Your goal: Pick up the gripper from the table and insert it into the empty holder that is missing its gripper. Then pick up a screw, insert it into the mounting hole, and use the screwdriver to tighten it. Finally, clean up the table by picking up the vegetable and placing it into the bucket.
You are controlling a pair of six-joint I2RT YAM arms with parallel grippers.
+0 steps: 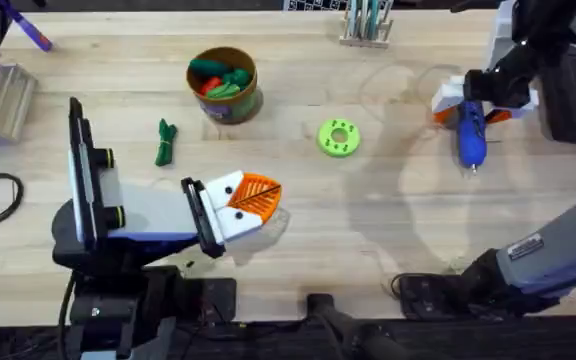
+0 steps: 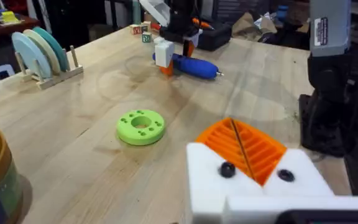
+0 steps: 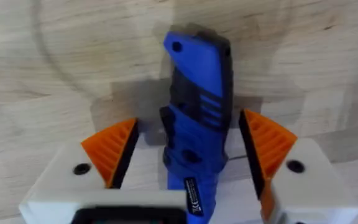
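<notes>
Each tool is white, with orange ribbed pads and black screws.

I could read almost nothing. The blue pen-shaped plastic screwdriver carried a small black label near its lower end, with tiny print and marks too fine for me to make out. A white sticker with dark lettering sat on the grey upright link of the right arm; I saw that sticker from overhead too, but its characters stayed illegible to me.
</notes>
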